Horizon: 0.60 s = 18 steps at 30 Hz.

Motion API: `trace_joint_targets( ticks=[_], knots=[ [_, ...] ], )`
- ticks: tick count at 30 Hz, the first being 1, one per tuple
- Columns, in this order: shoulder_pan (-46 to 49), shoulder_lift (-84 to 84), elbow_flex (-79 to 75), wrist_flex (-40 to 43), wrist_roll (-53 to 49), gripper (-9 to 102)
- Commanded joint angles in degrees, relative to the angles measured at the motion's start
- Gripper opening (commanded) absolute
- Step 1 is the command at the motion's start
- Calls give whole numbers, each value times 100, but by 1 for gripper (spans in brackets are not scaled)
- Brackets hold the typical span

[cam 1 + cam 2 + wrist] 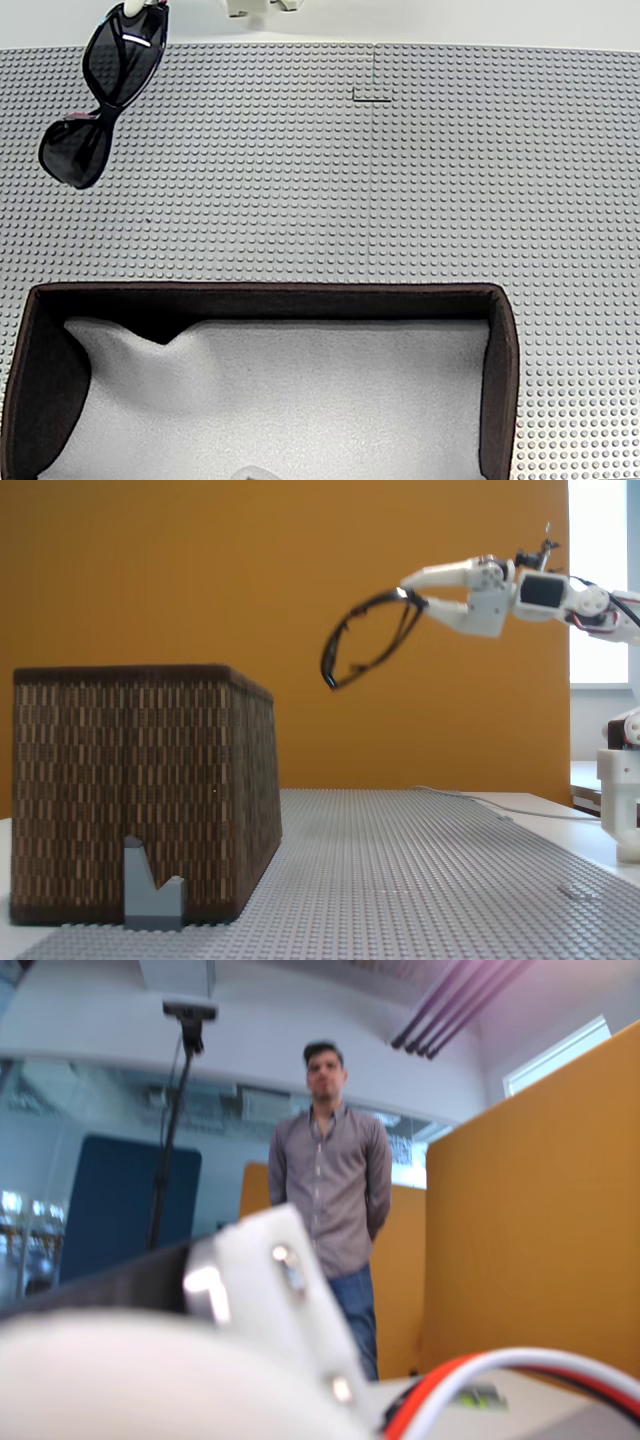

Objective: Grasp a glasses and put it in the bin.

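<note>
1. The white two-finger gripper (412, 592) hangs high in the air in a fixed view from the side, its fingers clamped on the black-framed sunglasses with dark lenses (368, 640), pinching them at the upper end of the frame.
2. The sunglasses dangle down and to the left of the fingertips in that view, tilted, well clear of the grey studded baseplate (420, 870) below.
3. In a fixed view from above, the gripper (140, 8) peeks in at the top left edge, and the sunglasses (103, 95) stretch down and to the left from it, one lens beside the fingertips, the other farther out.
4. A touch of pink-red shows at the nose bridge between the two lenses.
5. The large rectangular bin with dark brown woven walls (130, 790) stands on the baseplate, well below the gripper and off to the left in the side view, apart from the sunglasses.
6. From above, the bin (500, 380) shows a white foam lining inside.
7. A small grey block (153, 888) sits against the bin's front wall.
8. In the wrist view, a person in a grey shirt (330, 1190) stands beyond the blurred white arm parts, next to an orange partition (540, 1220).
</note>
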State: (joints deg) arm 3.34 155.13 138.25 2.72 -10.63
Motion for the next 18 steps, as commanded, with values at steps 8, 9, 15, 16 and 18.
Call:
trace_joint_targets(
  ticks=[8, 9, 15, 16, 18],
  knots=[
    [-272, -2689, -2426, -501, -53, -1],
    [-281, -2927, -2610, -501, -35, -1],
    [-290, -4236, -3762, -299, 62, -1],
    [-290, -4421, -3946, -264, 79, -1],
    [-281, -4790, -4333, -123, 123, -1]
  ],
)
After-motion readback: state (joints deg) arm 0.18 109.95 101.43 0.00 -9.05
